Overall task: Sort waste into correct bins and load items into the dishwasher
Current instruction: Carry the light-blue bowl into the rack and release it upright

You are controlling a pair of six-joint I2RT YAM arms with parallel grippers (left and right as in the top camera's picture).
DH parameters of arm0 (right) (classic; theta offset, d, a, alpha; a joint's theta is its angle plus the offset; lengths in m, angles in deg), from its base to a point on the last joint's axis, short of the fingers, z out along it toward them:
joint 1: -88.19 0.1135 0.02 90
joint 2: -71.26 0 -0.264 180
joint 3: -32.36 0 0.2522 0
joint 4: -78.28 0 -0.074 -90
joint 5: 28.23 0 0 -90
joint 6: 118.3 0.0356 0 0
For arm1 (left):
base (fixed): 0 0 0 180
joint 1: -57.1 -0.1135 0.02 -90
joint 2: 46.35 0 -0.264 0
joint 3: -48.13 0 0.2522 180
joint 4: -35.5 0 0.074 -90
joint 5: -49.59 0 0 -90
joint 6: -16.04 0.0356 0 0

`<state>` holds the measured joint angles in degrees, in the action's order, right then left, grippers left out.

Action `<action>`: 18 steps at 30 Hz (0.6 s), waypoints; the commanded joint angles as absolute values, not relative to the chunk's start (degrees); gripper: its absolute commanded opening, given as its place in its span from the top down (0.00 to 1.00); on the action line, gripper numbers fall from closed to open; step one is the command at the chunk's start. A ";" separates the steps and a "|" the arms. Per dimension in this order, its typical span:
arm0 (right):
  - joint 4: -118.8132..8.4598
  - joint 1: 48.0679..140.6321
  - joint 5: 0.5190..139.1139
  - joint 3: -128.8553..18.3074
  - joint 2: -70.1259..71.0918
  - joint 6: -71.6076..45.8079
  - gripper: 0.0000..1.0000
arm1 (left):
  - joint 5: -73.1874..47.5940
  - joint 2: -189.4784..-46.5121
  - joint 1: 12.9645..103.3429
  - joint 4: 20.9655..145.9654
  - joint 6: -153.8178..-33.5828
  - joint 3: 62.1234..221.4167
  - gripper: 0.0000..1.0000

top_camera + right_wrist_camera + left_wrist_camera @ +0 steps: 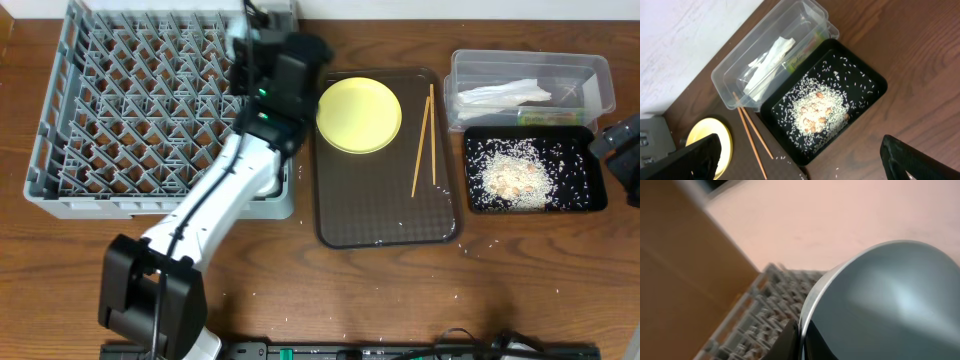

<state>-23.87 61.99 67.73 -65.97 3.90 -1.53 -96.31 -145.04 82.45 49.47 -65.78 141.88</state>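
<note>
Overhead, our left gripper hangs over the right edge of the dishwasher, in the far-left corner of the table; we cannot see its jaws here.

Left wrist: it seems clamped on the rim of the light-blue bowl, which is tilted above the pegs. Such a thin hold could slip, or the bowl could jam on the pegs.

Right wrist: our right gripper gapes empty over the black tray near the right edge.
</note>
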 commanded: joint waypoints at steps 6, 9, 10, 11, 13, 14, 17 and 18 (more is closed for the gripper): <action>-23.82 61.42 67.82 -66.13 3.86 -0.90 0.01 | -99.85 -151.49 75.91 35.59 -50.50 142.64 0.93; -23.84 61.42 67.82 -66.13 3.86 -0.90 0.01 | -99.85 -155.47 75.15 27.87 -43.88 142.64 0.93; -23.82 61.42 67.79 -66.13 3.86 -0.90 0.01 | -99.87 -156.71 75.10 25.47 -41.84 142.64 0.93; -23.84 61.42 67.79 -66.13 3.86 -0.90 0.01 | -99.90 -157.85 75.02 23.22 -39.68 142.64 0.93; -23.84 61.42 67.79 -66.13 3.86 -0.90 0.01 | -100.07 -159.93 74.99 19.72 -36.51 142.64 0.93; -23.82 61.42 67.82 -66.13 3.86 -0.90 0.01 | -100.14 -160.87 74.99 18.41 -35.22 142.64 0.92; -23.84 61.42 67.82 -66.13 3.86 -0.90 0.01 | -101.40 -162.97 75.02 16.79 -33.89 142.64 0.93; -23.84 61.42 67.79 -66.13 3.86 -0.90 0.01 | -102.13 -163.29 75.02 16.81 -33.89 142.64 0.93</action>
<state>-23.89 61.99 67.73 -65.97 3.86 -1.53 -99.42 -162.53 75.21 17.69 -37.89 141.97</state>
